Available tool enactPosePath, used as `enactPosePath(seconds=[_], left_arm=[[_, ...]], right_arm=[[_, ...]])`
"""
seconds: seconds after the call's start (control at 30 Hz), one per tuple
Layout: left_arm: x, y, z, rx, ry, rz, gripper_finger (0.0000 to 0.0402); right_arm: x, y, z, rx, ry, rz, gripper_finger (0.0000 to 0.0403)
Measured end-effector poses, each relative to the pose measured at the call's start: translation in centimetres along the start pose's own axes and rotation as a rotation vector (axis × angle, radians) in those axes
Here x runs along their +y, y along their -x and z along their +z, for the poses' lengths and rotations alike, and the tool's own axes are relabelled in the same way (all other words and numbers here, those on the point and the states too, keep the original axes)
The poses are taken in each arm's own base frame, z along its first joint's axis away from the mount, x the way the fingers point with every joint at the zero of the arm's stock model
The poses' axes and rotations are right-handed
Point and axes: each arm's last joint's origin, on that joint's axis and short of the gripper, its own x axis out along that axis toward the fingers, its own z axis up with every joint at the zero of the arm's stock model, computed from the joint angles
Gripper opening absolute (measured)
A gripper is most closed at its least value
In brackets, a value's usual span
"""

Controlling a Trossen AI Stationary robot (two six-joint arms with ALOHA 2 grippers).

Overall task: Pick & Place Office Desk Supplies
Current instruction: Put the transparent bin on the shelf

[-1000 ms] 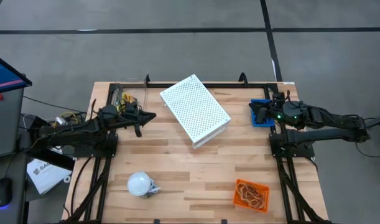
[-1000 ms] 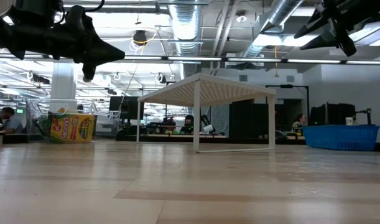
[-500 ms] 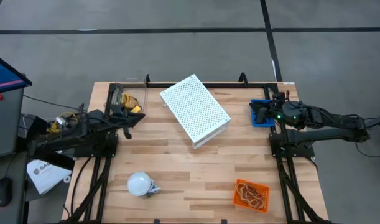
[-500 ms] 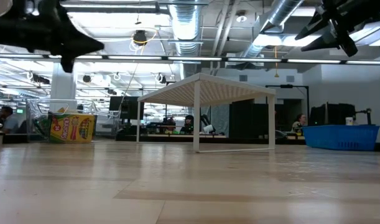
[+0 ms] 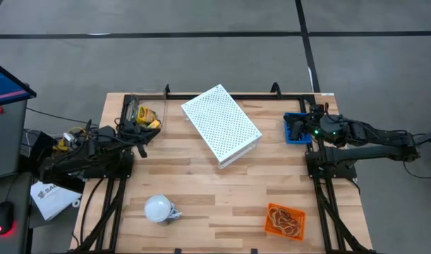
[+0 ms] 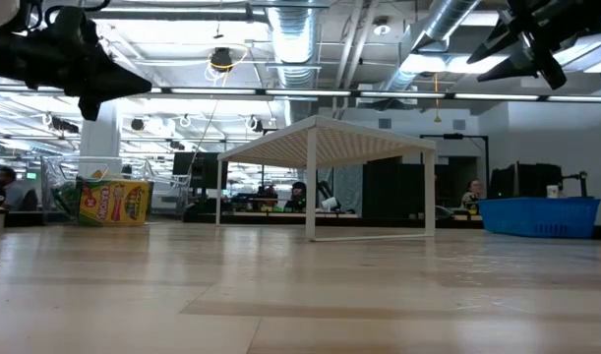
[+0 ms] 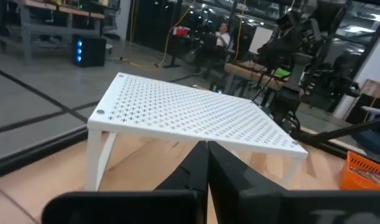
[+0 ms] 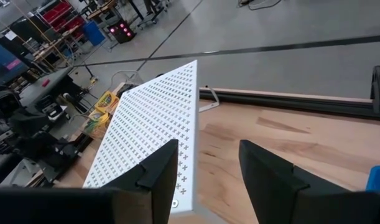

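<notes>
A yellow-and-green crayon box [image 5: 143, 113] [image 6: 113, 202] [image 8: 106, 101] stands at the table's far left, just beyond my left gripper [image 5: 143, 135] [image 6: 133, 84] [image 7: 207, 167]. That gripper is shut on nothing, level and raised above the table. Tan rubber-band loops [image 5: 284, 220] lie in an orange tray [image 5: 270, 224] [image 7: 364, 171] at the near right. My right gripper [image 5: 297, 128] [image 8: 205, 163] hangs open and empty high over a blue bin [image 5: 291, 134] [image 6: 536, 214] at the far right.
A big white perforated stand [image 5: 221, 125] [image 6: 325, 172] [image 7: 190, 112] [image 8: 152, 130] stands on its legs at the table's far middle, between the two arms. A white bulb-like object [image 5: 159, 209] lies near the front left. Bare wood lies across the middle and front.
My left gripper has drawn back toward the table's left edge, away from the white perforated stand, keeping its height above the table. My right arm has kept still.
</notes>
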Motion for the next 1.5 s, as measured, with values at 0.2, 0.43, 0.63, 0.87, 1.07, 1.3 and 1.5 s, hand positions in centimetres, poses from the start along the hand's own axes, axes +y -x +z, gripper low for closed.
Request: enactPosePath(seconds=[0.2,0.43,0.63,0.87,1.07,1.3,1.5], left_arm=[[0.1,0.0,-0.2,0.011,-0.050,0.035,0.0000],[0.4,-0.1,-0.7,0.058,0.014,0.109,0.0000],[0.4,-0.6,-0.9,0.096,0.084,0.107,0.0000],[0.4,-1.2,-1.4,0.161,0.070,0.127,0.0000],[0.4,-1.6,-1.8,0.212,0.059,0.143,0.0000],[0.5,-2.1,-2.3,0.266,0.047,0.160,0.0000],[0.5,-2.3,-2.6,0.304,0.038,0.172,0.0000]], right_arm=[[0.0,0.0,0.0,-0.003,0.003,0.002,0.0167],[0.1,0.0,0.1,-0.012,0.051,0.010,0.0167],[-0.3,0.3,0.3,-0.050,0.167,-0.038,0.0166],[-1.5,2.6,1.2,-0.126,0.209,0.077,0.0172],[-2.7,3.1,-0.8,-0.127,0.194,0.323,0.0173],[-3.7,1.6,-4.9,-0.156,0.211,0.545,0.0173],[-2.8,1.1,-6.4,-0.189,0.284,0.762,0.0173]])
